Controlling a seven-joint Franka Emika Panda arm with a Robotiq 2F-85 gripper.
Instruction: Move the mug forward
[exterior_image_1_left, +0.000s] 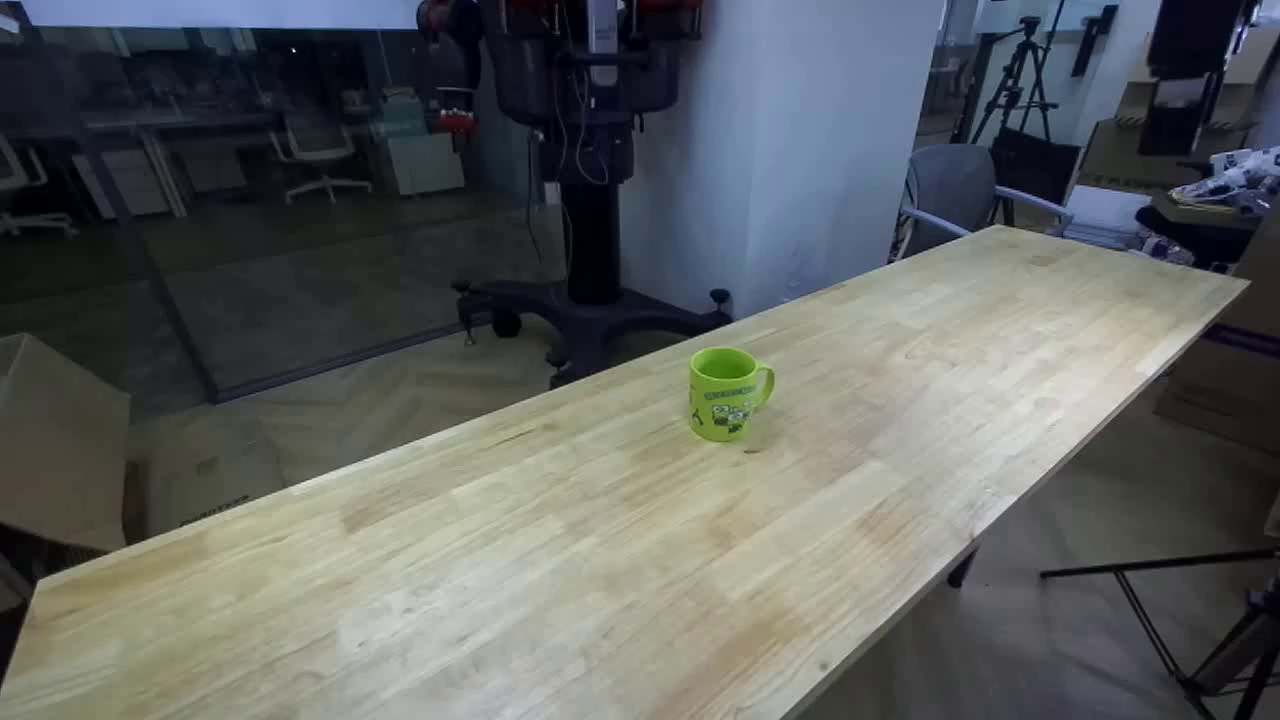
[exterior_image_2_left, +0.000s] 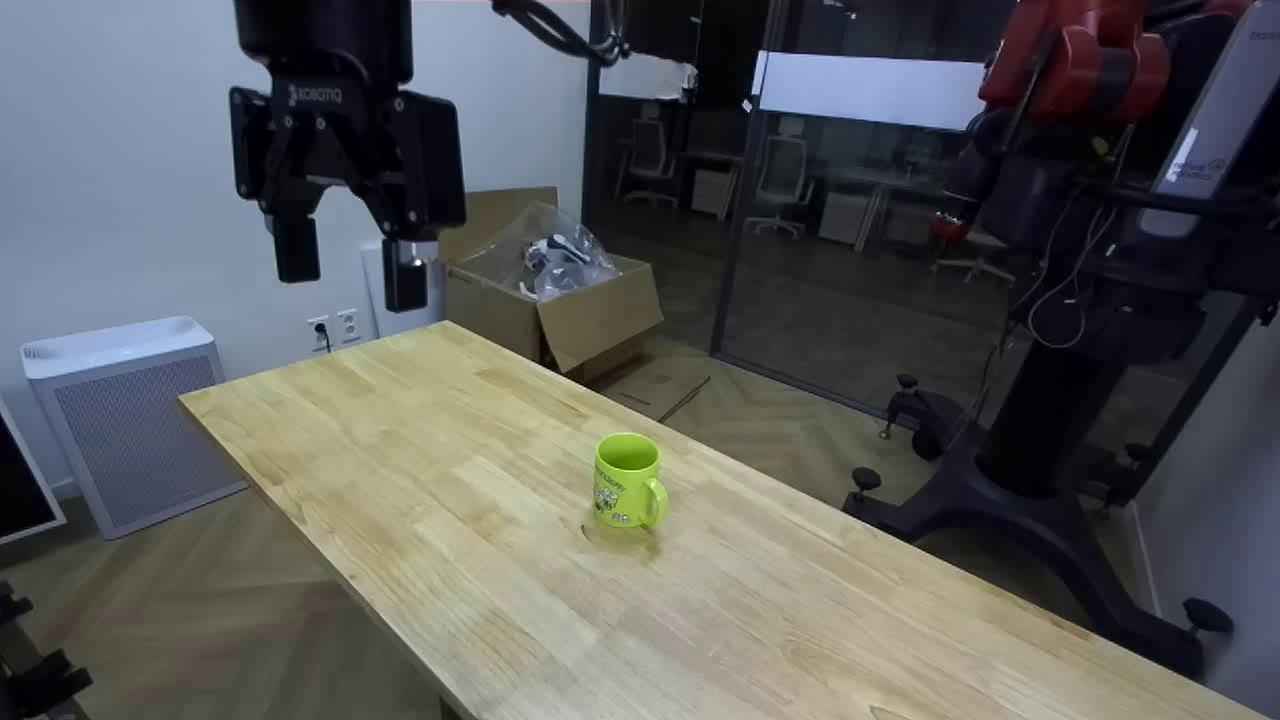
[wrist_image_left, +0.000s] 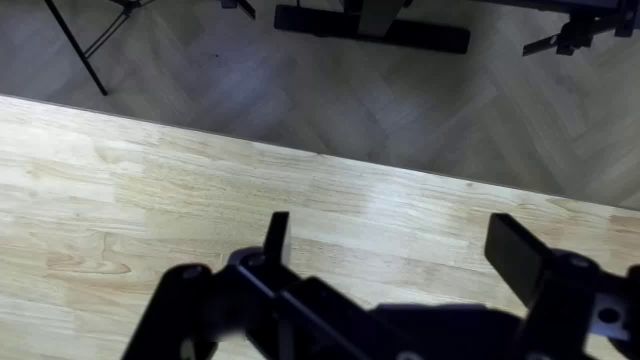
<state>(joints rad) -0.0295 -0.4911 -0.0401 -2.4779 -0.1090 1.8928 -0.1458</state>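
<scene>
The small lime-green mug (exterior_image_1_left: 718, 395) stands upright on the long light-wood table (exterior_image_1_left: 560, 560). It has printed cartoon figures and a side handle. It also shows in an exterior view (exterior_image_2_left: 622, 485), with its handle toward the lower right of that picture. My gripper (exterior_image_2_left: 350, 275) is high above the table, up and left of the mug in that view, and well apart from it. In the wrist view, my gripper (wrist_image_left: 387, 220) has its fingers wide apart, with only table wood seen between them. The mug is out of the wrist view.
The table edge (wrist_image_left: 320, 153) crosses the wrist view, with floor beyond it. A dark red-armed robot on a wheeled base (exterior_image_2_left: 1010, 480) stands beside the table. An open cardboard box (exterior_image_2_left: 550, 300) stands past the table's end, near a white air purifier (exterior_image_2_left: 130, 420).
</scene>
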